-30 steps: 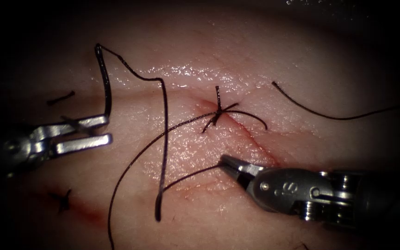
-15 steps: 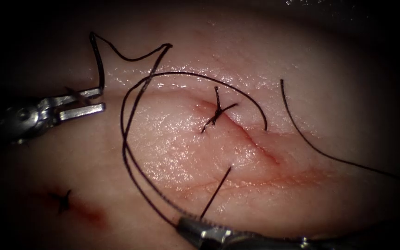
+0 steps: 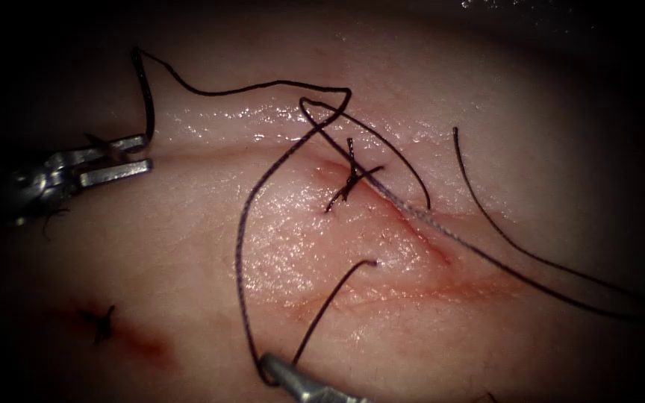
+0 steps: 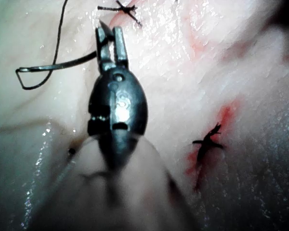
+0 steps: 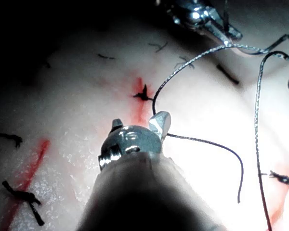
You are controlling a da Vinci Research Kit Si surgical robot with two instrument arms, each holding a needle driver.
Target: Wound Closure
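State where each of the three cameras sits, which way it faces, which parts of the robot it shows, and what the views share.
Endoscope view: above and in front of the tissue, looking down on the cut; shows the left gripper and right gripper, the left holding the needle, the right open with thread round one jaw.
Left wrist view: near the left wrist, looking along the shaft at its own gripper.
Right wrist view: near the right wrist, looking at its own gripper.
Shared: endoscope and right wrist views both show the left gripper and thread.

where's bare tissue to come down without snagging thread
Bare: between the left tool and the old stitch, and lower right below the cut. Crowded around the knot, where thread crosses. The right tool has thread round one jaw and the left tool holds the needle.
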